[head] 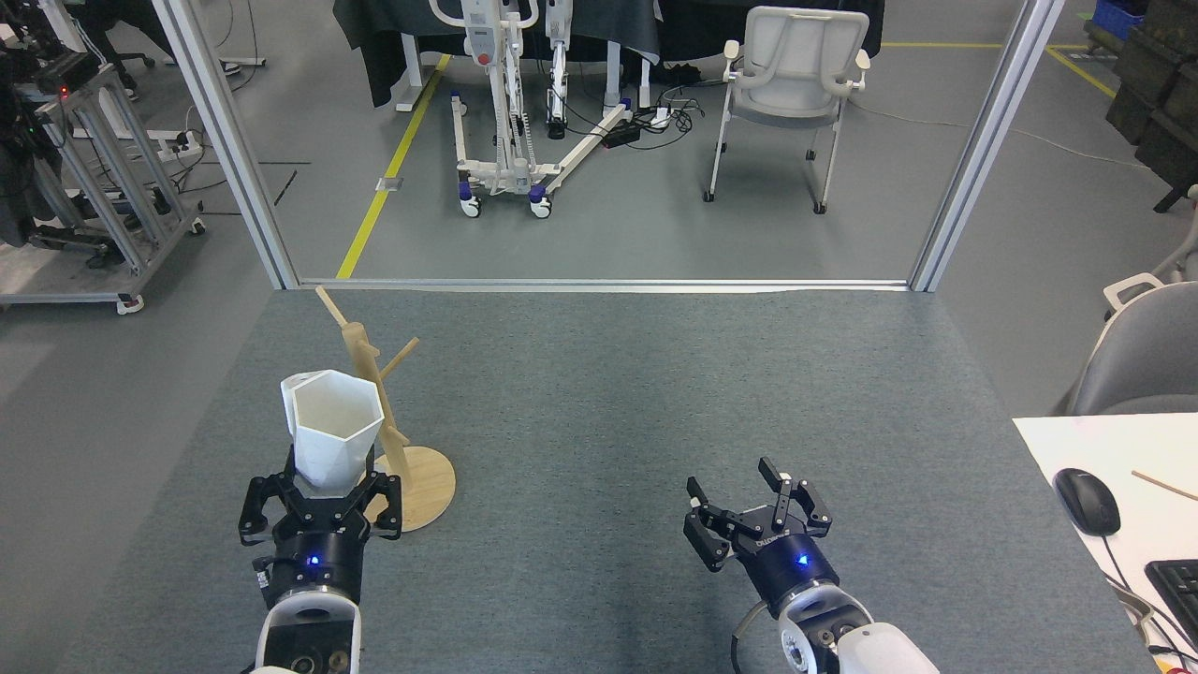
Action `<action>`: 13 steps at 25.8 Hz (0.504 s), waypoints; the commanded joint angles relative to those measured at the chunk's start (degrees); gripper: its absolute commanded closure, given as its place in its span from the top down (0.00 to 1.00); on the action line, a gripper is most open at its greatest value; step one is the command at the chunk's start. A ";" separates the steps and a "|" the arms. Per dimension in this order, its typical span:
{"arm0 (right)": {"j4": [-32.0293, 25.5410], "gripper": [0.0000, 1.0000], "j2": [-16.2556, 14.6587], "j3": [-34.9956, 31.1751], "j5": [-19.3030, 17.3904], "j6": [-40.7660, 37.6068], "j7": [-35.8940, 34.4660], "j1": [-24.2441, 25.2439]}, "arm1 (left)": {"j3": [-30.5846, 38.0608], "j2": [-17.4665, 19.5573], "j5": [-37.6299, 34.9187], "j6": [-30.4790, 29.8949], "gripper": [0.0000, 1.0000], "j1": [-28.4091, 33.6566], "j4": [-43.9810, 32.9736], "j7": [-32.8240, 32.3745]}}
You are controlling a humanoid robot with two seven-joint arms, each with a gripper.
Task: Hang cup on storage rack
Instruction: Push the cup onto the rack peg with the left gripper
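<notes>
The left arm reaches up from the near-left edge, its claw [320,489] clamped around the narrow base of the white cup [332,427], which it holds upright and mouth-up just left of the storage rack [386,421], whose post and round base show behind the cup on the grey worktop [599,393]. The right arm comes in from the near-right corner, angled up and to the left, its claw [756,510] spread wide with nothing in it, well apart from the rack. Bare worktop lies between the arms and up to the far edge, while the rack stands towards the left edge.
</notes>
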 commanded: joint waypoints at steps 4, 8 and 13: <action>0.99 0.99 0.52 0.49 0.02 -1.09 0.15 -1.25 | 0.47 0.43 1.08 -0.22 0.48 -1.44 1.44 0.11; 1.79 0.99 1.05 0.84 0.02 -1.18 0.15 -2.31 | 0.39 0.52 1.08 -0.92 0.48 -1.53 1.44 0.11; 2.05 0.99 1.31 0.84 0.02 -1.18 0.15 -2.66 | 0.39 1.31 1.08 -1.62 0.48 -1.36 1.26 0.11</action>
